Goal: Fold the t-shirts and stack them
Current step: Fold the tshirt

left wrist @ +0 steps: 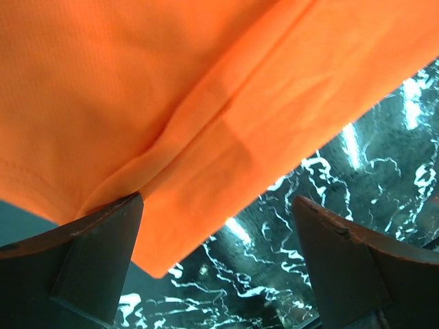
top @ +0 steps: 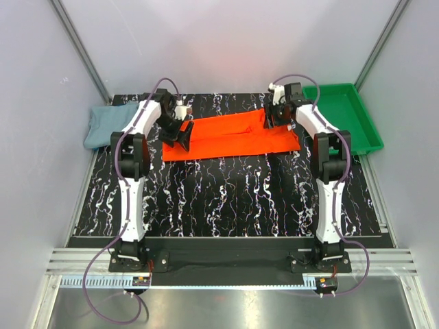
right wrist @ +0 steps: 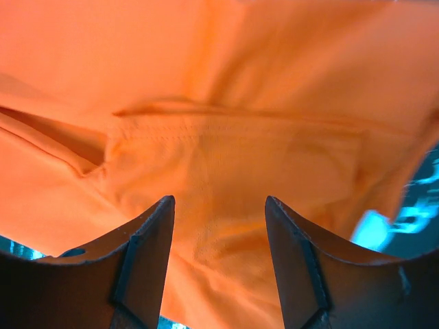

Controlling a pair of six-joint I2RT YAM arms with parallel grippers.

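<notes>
The orange-red t-shirt (top: 230, 136) lies folded into a long band across the back of the table. My left gripper (top: 178, 135) hovers at its left end, open, and in the left wrist view the left gripper (left wrist: 218, 199) has its fingers wide apart. A corner of the orange-red t-shirt (left wrist: 206, 103) lies loose between them on the table. Over the shirt's right end my right gripper (top: 273, 120) also stands open. In the right wrist view the right gripper (right wrist: 219, 199) has its fingers apart just above a hem of the orange-red t-shirt (right wrist: 233, 82), pinching nothing. The grey-blue t-shirt (top: 110, 125) lies neatly folded at the far left.
A green plastic tray (top: 370, 133) stands at the back right, partly off the black marbled mat (top: 226, 199). Grey walls close in on the left, the right and the back. Both arm bases sit at the near edge.
</notes>
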